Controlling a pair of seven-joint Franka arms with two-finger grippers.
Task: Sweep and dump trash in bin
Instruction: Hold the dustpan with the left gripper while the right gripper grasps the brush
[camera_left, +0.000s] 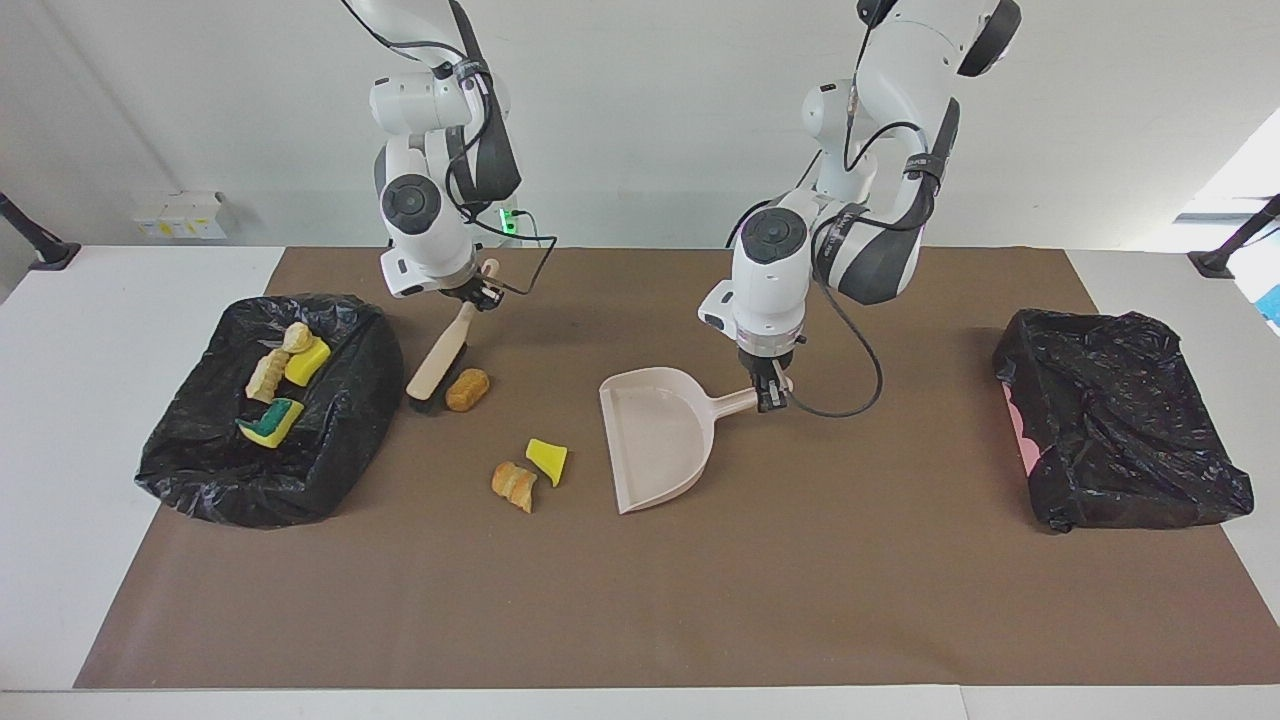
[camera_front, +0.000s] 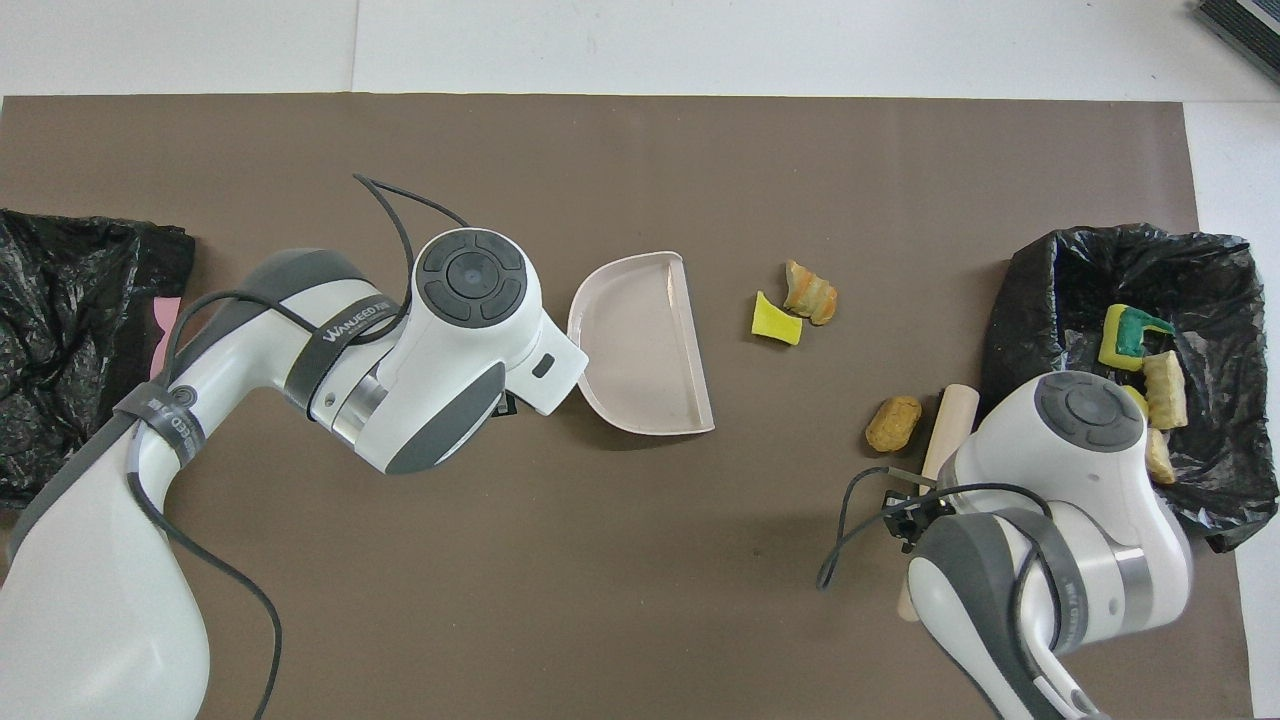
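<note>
My right gripper (camera_left: 480, 292) is shut on the wooden handle of a brush (camera_left: 438, 358). The brush slants down, and its dark head sits at the mat between the black-lined bin (camera_left: 340, 440) and a golden-brown scrap (camera_left: 467, 389). A yellow scrap (camera_left: 547, 461) and an orange-brown piece (camera_left: 514, 486) lie together, farther from the robots. My left gripper (camera_left: 768, 393) is shut on the handle of the pale pink dustpan (camera_left: 660, 435), whose mouth faces those two scraps. Overhead, the brush handle (camera_front: 948, 425) lies beside the brown scrap (camera_front: 893, 423), and the dustpan (camera_front: 640, 345) sits apart from the yellow scrap (camera_front: 776, 321).
The bin (camera_front: 1020, 330) at the right arm's end holds several yellow, green-topped and beige scraps (camera_left: 275, 385). A second black-bagged container (camera_left: 1120, 430) stands at the left arm's end. A brown mat (camera_left: 640, 600) covers the table.
</note>
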